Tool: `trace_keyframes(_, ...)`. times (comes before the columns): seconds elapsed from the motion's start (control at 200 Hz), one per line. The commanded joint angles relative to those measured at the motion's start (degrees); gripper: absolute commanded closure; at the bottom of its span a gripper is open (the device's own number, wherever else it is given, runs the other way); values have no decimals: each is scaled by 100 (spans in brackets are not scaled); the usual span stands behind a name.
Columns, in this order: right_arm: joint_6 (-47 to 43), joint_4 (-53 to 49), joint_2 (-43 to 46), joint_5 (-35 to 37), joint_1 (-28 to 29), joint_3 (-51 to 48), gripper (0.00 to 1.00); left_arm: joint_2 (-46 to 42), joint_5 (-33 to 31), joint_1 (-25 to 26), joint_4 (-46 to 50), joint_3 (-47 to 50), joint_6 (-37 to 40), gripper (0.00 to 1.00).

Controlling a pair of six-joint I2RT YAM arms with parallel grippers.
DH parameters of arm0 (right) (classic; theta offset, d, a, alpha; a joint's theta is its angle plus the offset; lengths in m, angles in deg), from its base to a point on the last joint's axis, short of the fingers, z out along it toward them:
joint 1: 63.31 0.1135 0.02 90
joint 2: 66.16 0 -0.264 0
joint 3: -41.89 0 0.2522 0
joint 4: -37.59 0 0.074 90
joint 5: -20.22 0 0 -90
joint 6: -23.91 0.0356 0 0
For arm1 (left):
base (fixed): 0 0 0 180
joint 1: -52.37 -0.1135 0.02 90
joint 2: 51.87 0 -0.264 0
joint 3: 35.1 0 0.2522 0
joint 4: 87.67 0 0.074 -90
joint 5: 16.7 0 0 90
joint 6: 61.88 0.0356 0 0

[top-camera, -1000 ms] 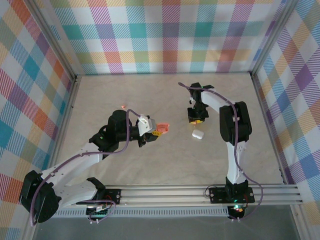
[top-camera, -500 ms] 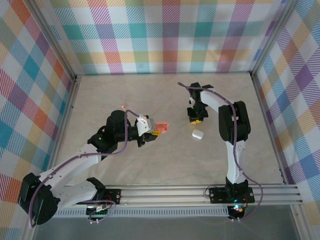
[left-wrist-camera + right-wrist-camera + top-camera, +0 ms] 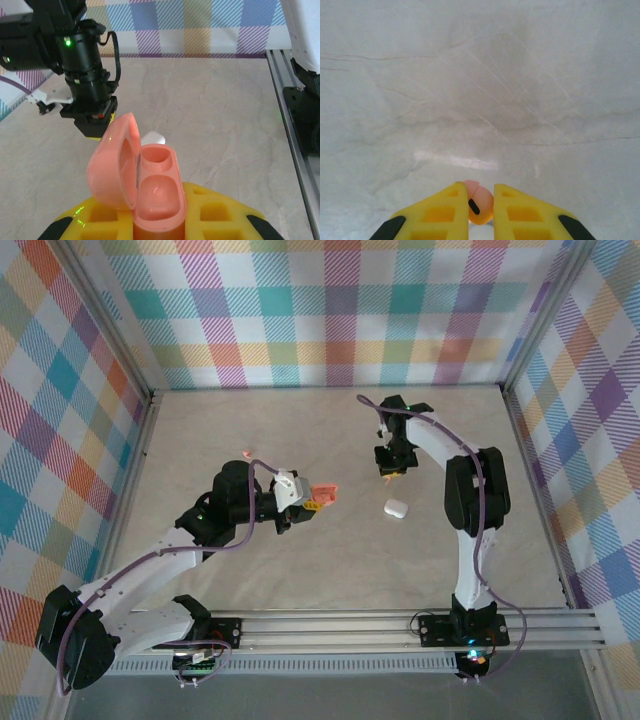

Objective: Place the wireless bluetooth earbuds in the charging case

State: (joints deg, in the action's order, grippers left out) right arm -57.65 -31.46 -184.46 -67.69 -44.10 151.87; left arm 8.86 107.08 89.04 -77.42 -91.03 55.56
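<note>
The salmon-pink charging case (image 3: 156, 197) stands with its lid open to the left, and my left gripper (image 3: 159, 222) is shut on its base; both sockets look empty. From above, the case (image 3: 324, 492) is held over the table's middle by the left gripper (image 3: 313, 504). My right gripper (image 3: 481, 189) is shut on one pink earbud (image 3: 482, 206), pinched between the yellow fingers just above the table; from above, the right gripper (image 3: 391, 472) is to the right of the case. Another pink earbud (image 3: 246, 452) lies on the table, behind the left arm.
A white rounded case (image 3: 396, 507) lies on the table near the right gripper, also visible behind the pink case as a white shape (image 3: 154, 136). Plaid walls enclose the table, with a metal rail along the near edge.
The right gripper's jaws have closed on the earbud and the arm has drawn slightly toward the back. The left gripper holds the open case almost still.
</note>
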Motion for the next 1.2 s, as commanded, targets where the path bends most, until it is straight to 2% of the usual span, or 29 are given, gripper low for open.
trace_keyframes(0.0, -106, 36, 475, -206, 46, -51, 86, -9, 72, 69, -417, 104, -156, 100)
trace_keyframes(0.175, -216, 389, 982, -374, 56, -403, 89, 118, 145, 69, -598, 130, -287, 100)
trace_keyframes(0.485, -256, 529, 1342, -658, 75, -593, 90, 301, 63, 56, -1012, 308, -421, 100)
trace_keyframes(0.62, -256, 719, 1789, -762, 124, -736, 90, 523, 99, 51, -1509, 438, -622, 100)
trace_keyframes(0.8, -212, 1123, 2587, -728, 247, -1098, 91, 854, 330, 42, -1701, 213, -710, 100)
trace_keyframes(1.195, -294, 1864, 3839, -962, 798, -1614, 91, 1299, 205, 27, -2419, -26, -1308, 100)
